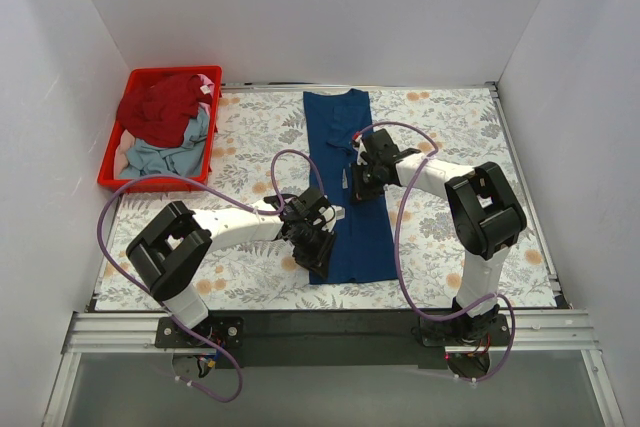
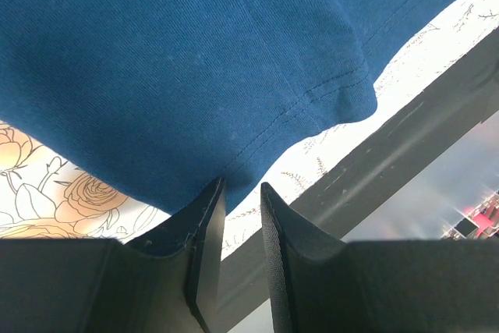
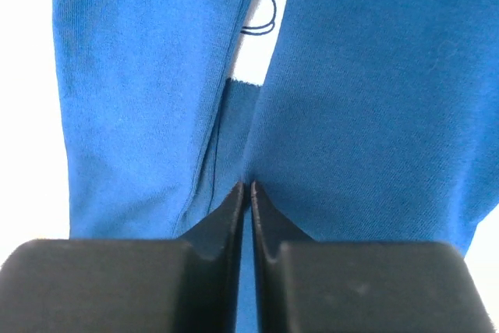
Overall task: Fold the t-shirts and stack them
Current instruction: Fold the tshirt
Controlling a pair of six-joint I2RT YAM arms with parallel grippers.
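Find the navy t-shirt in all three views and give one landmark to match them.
Top external: the navy t-shirt lies as a long strip down the middle.
Left wrist: it fills the upper left, hem corner at right.
Right wrist: it fills nearly the whole picture.
Landmark: the floral table cover, also beside the hem in the left wrist view; not clear in the right wrist.

Plain white walls close the table in on three sides: a back wall along the far edge, a left wall and a right wall. The table wears a pale covering printed with grey leaves and orange flowers, which the left wrist view shows close up. A black strip runs along the near edge, with a silver metal rail just beyond it and grey floor below. The light is even and bright, casting only soft shadows.
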